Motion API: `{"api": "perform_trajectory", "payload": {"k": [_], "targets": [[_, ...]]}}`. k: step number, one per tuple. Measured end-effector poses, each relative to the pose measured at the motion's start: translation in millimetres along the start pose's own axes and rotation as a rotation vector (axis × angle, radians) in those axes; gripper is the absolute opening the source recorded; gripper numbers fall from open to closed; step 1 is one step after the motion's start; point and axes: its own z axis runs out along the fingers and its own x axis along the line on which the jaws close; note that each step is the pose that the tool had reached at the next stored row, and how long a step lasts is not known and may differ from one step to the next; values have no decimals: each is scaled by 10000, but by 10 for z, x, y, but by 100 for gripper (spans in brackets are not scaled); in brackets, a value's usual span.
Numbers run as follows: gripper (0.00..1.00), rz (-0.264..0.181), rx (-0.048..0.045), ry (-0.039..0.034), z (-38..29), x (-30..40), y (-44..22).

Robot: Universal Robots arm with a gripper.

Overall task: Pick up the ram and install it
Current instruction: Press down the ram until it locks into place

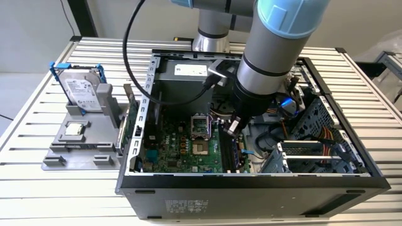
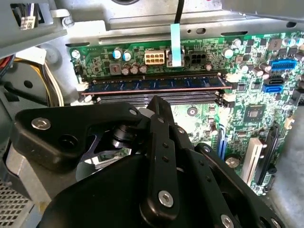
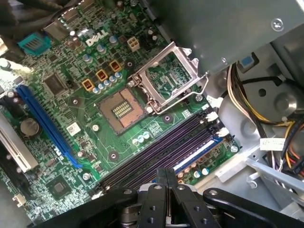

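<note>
The ram (image 2: 152, 85) is already sitting in a slot at the motherboard's (image 3: 71, 66) three o'clock edge; the gripper (image 3: 166, 178) is hovering above, fingers together, gripping nothing

Green motherboard (image 3: 71, 118), dark blue ram (image 2: 156, 84) with a reddish edge, black end effector (image 2: 159, 102), blue-framed silver drive (image 1: 82, 89), grey ribbed worktop (image 1: 56, 188).

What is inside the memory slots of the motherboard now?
In the second wrist view, the ram sits in one slot; the memory slots beside it look empty. The end effector hangs just above them and covers their near side.
</note>
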Motion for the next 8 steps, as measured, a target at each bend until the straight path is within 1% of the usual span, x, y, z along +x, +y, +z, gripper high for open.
{"api": "perform_trajectory", "payload": {"k": [8], "targets": [[0,-788,-22,41,0,-1,1]]}}
